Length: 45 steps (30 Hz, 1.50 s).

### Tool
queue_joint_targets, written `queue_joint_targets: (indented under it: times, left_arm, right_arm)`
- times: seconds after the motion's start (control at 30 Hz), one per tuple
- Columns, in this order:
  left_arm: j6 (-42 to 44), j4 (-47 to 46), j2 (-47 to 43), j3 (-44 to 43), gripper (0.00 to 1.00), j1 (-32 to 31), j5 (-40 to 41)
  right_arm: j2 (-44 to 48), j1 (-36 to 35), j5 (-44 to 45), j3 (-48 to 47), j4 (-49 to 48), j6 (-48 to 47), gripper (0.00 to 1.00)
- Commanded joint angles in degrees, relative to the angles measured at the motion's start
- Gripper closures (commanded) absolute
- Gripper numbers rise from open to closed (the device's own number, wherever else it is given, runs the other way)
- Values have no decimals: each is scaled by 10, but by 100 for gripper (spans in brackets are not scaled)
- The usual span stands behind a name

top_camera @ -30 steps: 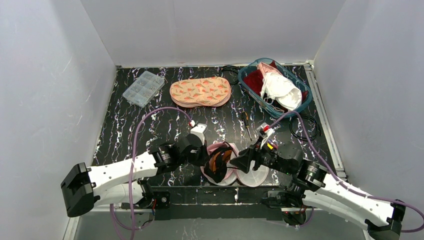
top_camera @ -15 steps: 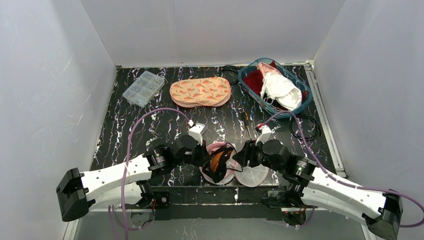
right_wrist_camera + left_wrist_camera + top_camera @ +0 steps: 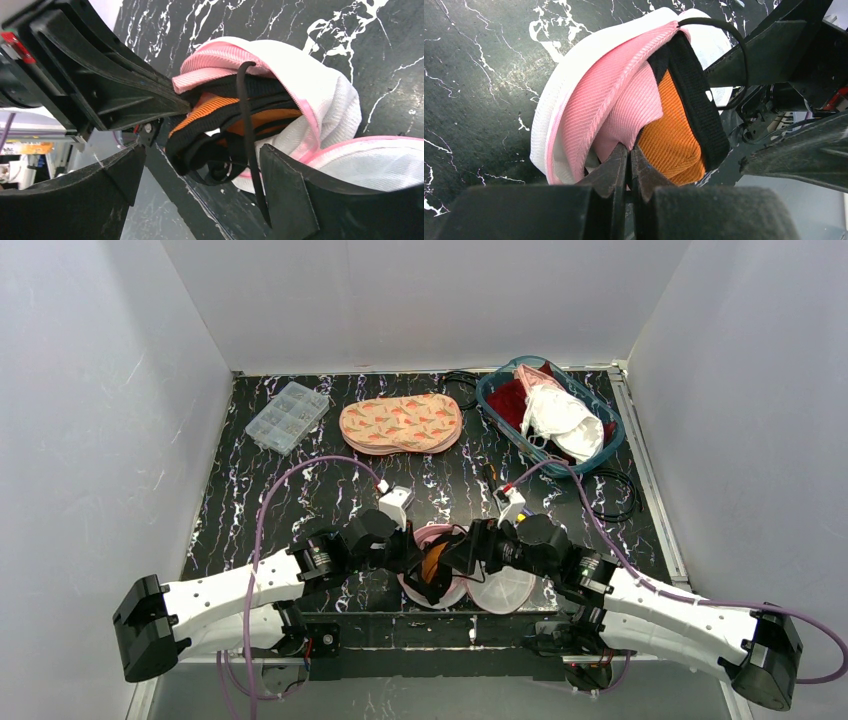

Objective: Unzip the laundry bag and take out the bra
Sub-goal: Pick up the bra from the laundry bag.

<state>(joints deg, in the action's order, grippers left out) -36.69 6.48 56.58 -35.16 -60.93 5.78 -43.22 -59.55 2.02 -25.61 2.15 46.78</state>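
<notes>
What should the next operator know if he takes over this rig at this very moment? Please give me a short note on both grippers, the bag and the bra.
Left gripper: shut on the pink rim of the laundry bag.
Right gripper: open, one finger on each side of the bra, not gripping it.
Things: the bag lies at the near edge of the table, between the arms. The orange and black bra sits in its open mouth, with black straps hanging out.
Done: bag unzipped.
Still to do: close on the bra and pull it out.

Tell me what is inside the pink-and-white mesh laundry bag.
An orange ribbed bra with black trim and straps, half out of the open pink-and-white bag. Anything deeper is hidden by fabric.
</notes>
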Motion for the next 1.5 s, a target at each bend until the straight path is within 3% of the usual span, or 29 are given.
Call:
queue_joint_targets:
  times: [0.0, 0.23, 0.43, 0.5, 0.67, 0.97, 1.37, 1.47]
  left_arm:
    - [2, -3, -1, -10, 100, -6, 7]
    - [2, -3, 0, -17, 100, -13, 14]
    - [3, -3, -2, -17, 100, -16, 16]
    - [2, -3, -4, -16, 100, -17, 16]
    - [4, 13, -14, -10, 100, -17, 34]
    - [-13, 70, -36, 1, 100, -18, 113]
    - [-33, 125, -50, 2, 100, -17, 191]
    - [-33, 113, -45, 6, 100, -17, 179]
  right_arm:
    - [-13, -4, 8, -3, -52, 48, 7]
    - [-83, -17, 36, -30, -34, 65, 9]
    - [-116, -30, 59, -33, -32, 80, 21]
    - [-116, -33, 67, -27, -36, 84, 31]
    - [-88, -32, 95, -29, 7, 69, 70]
    - [26, -33, 133, -38, 137, 9, 90]
    - [117, -33, 201, -69, 277, -29, 91]
    - [128, -33, 157, -65, 251, -51, 81]
